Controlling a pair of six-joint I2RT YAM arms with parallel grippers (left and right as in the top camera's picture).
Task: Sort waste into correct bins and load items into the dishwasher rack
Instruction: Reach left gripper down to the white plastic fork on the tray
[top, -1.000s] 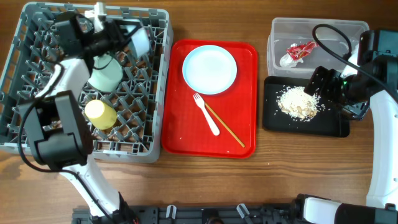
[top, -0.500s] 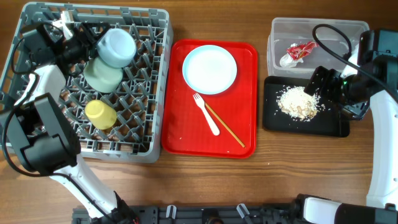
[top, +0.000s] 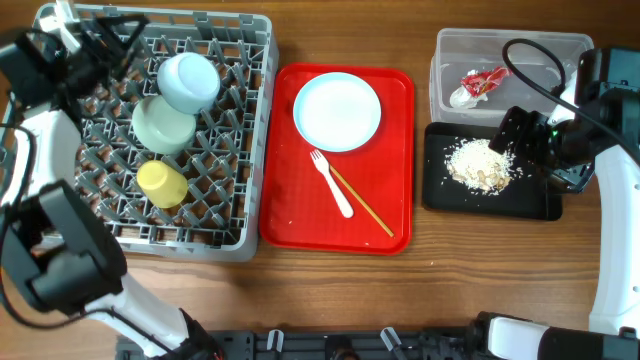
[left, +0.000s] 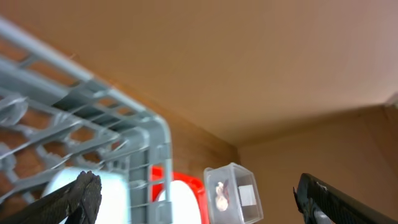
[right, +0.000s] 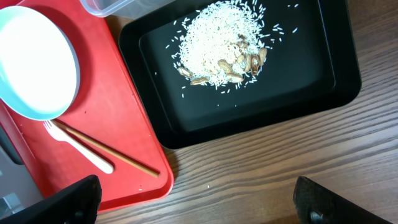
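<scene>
The grey dishwasher rack (top: 255, 130) holds a pale blue-white bowl (top: 189, 81), a pale green bowl (top: 164, 124) and a yellow cup (top: 161, 183). My left gripper (top: 118, 38) hovers open and empty over the rack's far left corner, apart from the bowls. A white plate (top: 338, 111), white fork (top: 332, 184) and chopsticks (top: 362, 203) lie on the red tray (top: 300, 220). The wrapper (top: 478, 83) lies in the clear tub (top: 500, 50), and the food scraps (top: 480, 165) in the black tray (top: 540, 200). My right gripper (right: 196, 202) stands open and empty above the black tray (right: 336, 74).
The red tray (right: 124, 124) sits between the rack and the two bins. Bare wooden table runs along the front edge. The right arm's cable loops over the clear tub. In the left wrist view the rack's corner (left: 155, 134) and the tub (left: 233, 193) show ahead.
My left gripper opened and let go of the pale blue-white bowl, which now rests upside down in the rack, then drew back to the left. The right arm stayed still.
</scene>
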